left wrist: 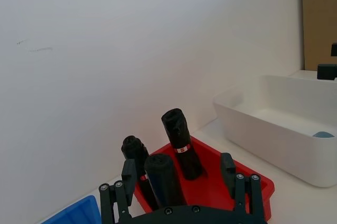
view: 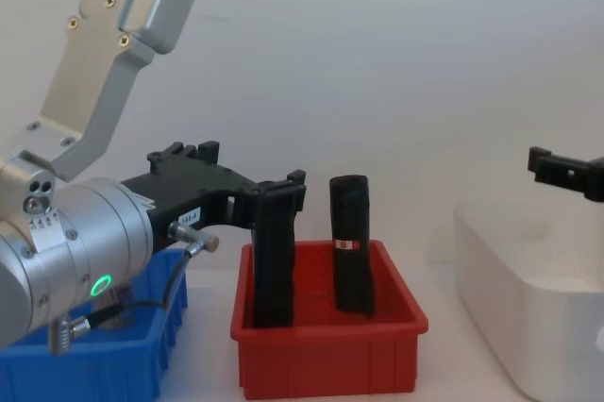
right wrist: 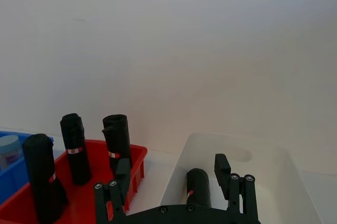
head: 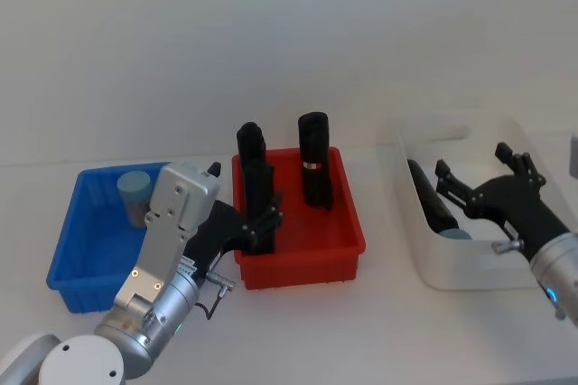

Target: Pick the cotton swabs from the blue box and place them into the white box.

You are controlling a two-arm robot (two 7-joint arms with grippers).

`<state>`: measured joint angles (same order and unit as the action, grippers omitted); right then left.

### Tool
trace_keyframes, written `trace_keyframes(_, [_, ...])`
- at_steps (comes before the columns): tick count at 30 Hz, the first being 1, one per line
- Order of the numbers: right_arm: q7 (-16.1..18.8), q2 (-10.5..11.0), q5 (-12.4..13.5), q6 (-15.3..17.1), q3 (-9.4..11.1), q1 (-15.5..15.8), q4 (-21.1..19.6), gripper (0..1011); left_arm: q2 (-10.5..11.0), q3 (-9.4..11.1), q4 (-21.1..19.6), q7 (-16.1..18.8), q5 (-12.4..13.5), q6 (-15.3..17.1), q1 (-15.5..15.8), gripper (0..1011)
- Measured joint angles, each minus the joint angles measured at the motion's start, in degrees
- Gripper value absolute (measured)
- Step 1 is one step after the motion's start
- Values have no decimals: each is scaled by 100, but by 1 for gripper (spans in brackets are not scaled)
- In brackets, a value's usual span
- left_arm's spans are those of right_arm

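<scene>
The head view is showing one cotton swab tub (head: 135, 193) standing in the far part of the blue box (head: 77, 258), behind and to the left of the left gripper (head: 264, 227). The right wrist view is catching this tub at its edge, while the left wrist view is showing only a corner of the blue box there.

In the white box (head: 424, 258) one light blue cap (head: 456, 233) is lying just below the right gripper (head: 444, 188), beside a black roll (head: 432, 200). The left wrist view is also showing this cap inside the white box.

The left arm is reaching forward over the near left corner of the red bin (head: 298, 263), with its fingers spread and holding nothing. The right arm is hanging over the white box, and its fingers are also apart and empty, as the right wrist view is showing.

Three black rolls are standing in the red bin: the left wrist view is counting them clearly, while the chest view is showing two.
</scene>
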<state>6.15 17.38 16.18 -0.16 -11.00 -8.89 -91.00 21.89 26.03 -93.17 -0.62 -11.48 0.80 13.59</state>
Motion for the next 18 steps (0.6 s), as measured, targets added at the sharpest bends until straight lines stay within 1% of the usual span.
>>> trace_keyframes(3, [-46, 43, 6, 42, -42, 202, -216, 1001, 0, 0, 0, 0, 0, 0, 0, 1004])
trace_keyframes(4, [-46, 43, 6, 42, -42, 202, -216, 1001, 0, 0, 0, 0, 0, 0, 0, 1004])
trace_keyframes(13, [-174, 151, 24, 161, -148, 726, -766, 1001, 0, 0, 0, 0, 0, 0, 0, 1004])
trace_keyframes(18, [-212, 184, 29, 196, -182, 888, -938, 1001, 0, 0, 0, 0, 0, 0, 0, 1004])
